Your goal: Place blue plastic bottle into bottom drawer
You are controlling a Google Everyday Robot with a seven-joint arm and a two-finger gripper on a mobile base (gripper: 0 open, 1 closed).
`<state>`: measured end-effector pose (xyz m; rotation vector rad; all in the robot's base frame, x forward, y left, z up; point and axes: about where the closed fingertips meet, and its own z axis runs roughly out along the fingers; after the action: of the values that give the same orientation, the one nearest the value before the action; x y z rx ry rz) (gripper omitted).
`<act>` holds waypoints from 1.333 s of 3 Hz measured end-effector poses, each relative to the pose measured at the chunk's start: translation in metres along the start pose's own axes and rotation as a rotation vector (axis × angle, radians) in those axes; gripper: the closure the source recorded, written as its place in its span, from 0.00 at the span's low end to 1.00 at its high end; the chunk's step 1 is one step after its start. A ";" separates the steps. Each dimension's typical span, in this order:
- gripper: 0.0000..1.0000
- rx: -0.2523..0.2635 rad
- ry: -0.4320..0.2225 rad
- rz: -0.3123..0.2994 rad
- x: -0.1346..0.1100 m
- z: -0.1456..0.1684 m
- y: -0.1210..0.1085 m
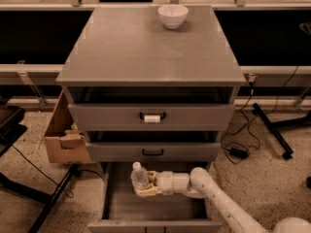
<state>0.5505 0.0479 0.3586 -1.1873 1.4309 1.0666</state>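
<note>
The blue plastic bottle, clear with a white cap, stands upright inside the open bottom drawer of the grey cabinet, near its back left. My gripper reaches in from the right on a white arm and is shut on the bottle's body, its tan fingers on either side of it. I cannot tell whether the bottle's base rests on the drawer floor.
A white bowl sits at the back of the cabinet top. The top drawer with the white-tagged handle and the middle drawer are pulled out slightly. A cardboard box stands left of the cabinet. Cables lie on the floor to the right.
</note>
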 end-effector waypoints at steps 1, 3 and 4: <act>1.00 -0.075 -0.020 -0.012 0.043 0.038 -0.007; 1.00 -0.143 -0.053 -0.062 0.108 0.081 -0.026; 1.00 -0.141 -0.068 -0.058 0.143 0.094 -0.035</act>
<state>0.5885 0.1131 0.2009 -1.2722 1.2784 1.1720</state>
